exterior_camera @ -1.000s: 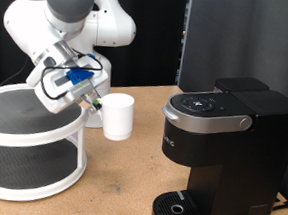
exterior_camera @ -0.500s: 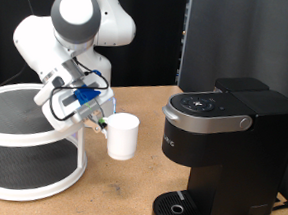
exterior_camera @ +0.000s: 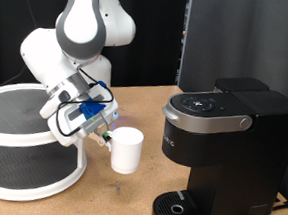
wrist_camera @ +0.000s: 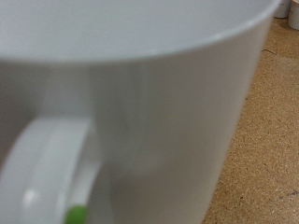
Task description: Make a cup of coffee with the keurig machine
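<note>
The white cup (exterior_camera: 127,149) hangs above the table in the middle of the exterior view, carried by its handle. My gripper (exterior_camera: 104,134) is shut on the white handle at the cup's left side. The cup (wrist_camera: 140,103) fills the wrist view, with its handle loop (wrist_camera: 51,177) close up and a green spot at the edge. The keurig machine (exterior_camera: 226,154) stands at the exterior view's right, matte black, lid down, with its round drip base (exterior_camera: 181,206) at the bottom. The cup is left of the machine and higher than the drip base.
A white two-tier round rack (exterior_camera: 26,143) stands at the exterior view's left. The white robot base (exterior_camera: 83,53) is behind it. A black panel (exterior_camera: 240,40) rises behind the machine. The table (exterior_camera: 117,201) is cork-brown.
The gripper has carried the cup away from the rack, to the exterior view's right and downward, closer to the keurig machine.
</note>
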`<move>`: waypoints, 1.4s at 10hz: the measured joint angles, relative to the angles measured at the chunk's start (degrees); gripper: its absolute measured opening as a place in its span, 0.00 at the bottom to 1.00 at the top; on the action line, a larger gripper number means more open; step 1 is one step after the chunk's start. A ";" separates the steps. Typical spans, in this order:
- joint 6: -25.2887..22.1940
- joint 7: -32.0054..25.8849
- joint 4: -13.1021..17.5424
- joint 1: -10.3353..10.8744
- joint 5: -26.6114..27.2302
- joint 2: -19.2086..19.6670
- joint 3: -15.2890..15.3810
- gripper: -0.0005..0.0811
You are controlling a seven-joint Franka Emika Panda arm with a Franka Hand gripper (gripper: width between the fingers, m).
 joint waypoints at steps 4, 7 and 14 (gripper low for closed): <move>1.70 -0.36 2.56 0.21 3.09 3.30 2.21 0.09; 2.30 -0.14 4.72 0.38 4.30 5.63 4.04 0.09; 4.40 -1.10 7.36 1.62 10.79 9.42 8.81 0.09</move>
